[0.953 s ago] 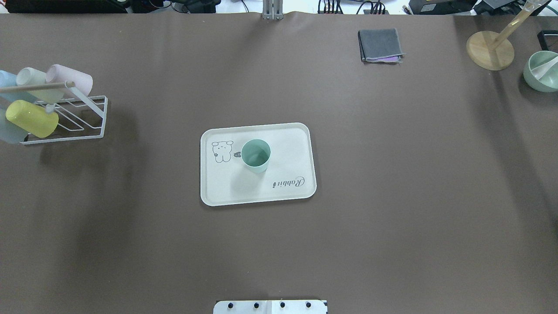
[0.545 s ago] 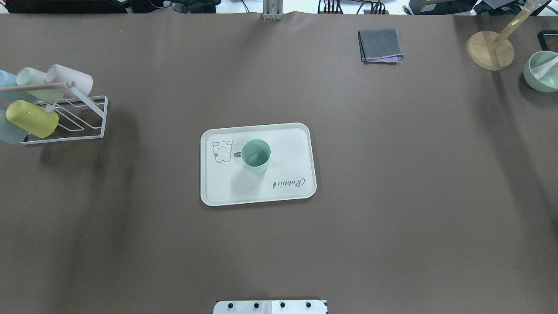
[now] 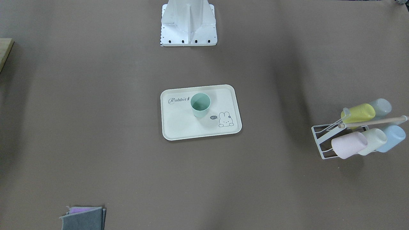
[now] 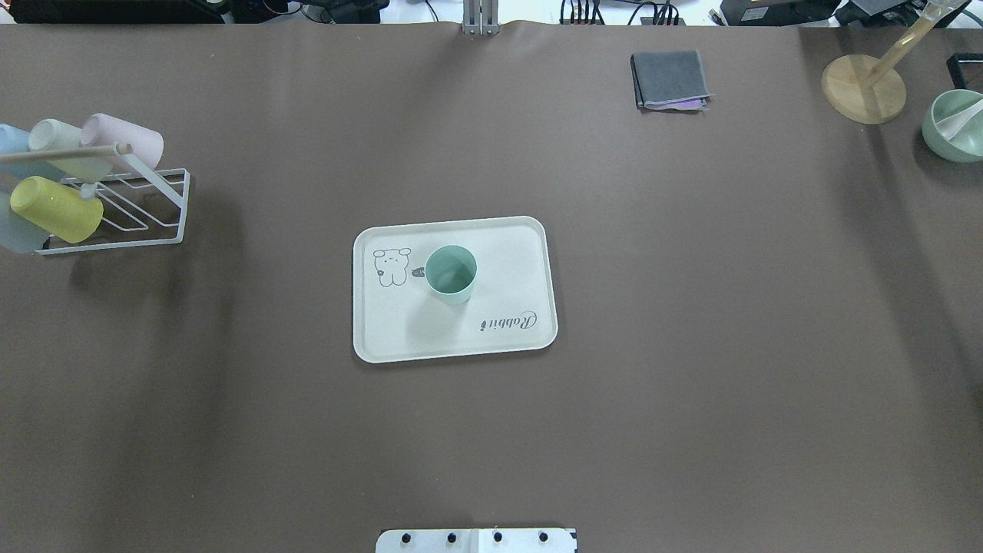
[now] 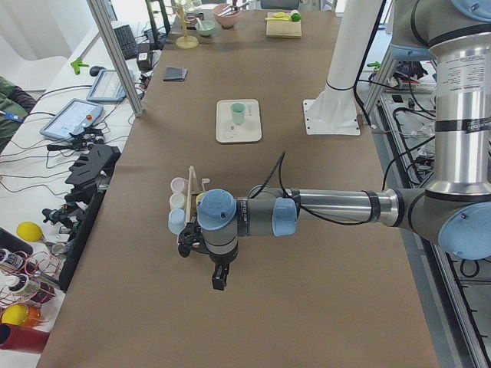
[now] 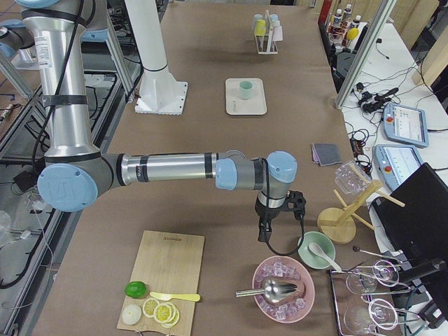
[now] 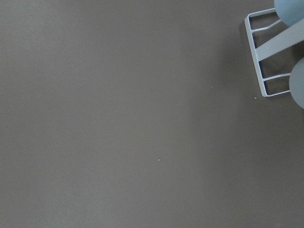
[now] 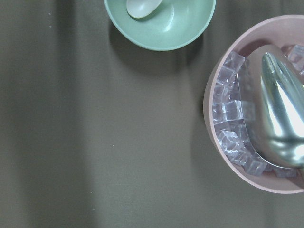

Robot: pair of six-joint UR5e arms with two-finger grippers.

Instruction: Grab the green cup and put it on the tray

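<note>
The green cup (image 4: 451,274) stands upright on the cream tray (image 4: 499,338), near the tray's middle, next to the rabbit drawing. It shows the same way in the front view, cup (image 3: 200,104) on tray (image 3: 179,127). Neither gripper is near it. My left gripper (image 5: 219,277) hangs over bare table beside the cup rack, far from the tray. My right gripper (image 6: 265,234) hangs at the other end of the table by the bowls. Both show only in the side views, so I cannot tell whether they are open or shut.
A white wire rack (image 4: 115,207) with several pastel cups stands at the left. A folded grey cloth (image 4: 670,79), a wooden stand (image 4: 864,88) and a green bowl (image 4: 954,127) lie at the back right. A pink bowl of ice (image 8: 256,118) is under the right wrist.
</note>
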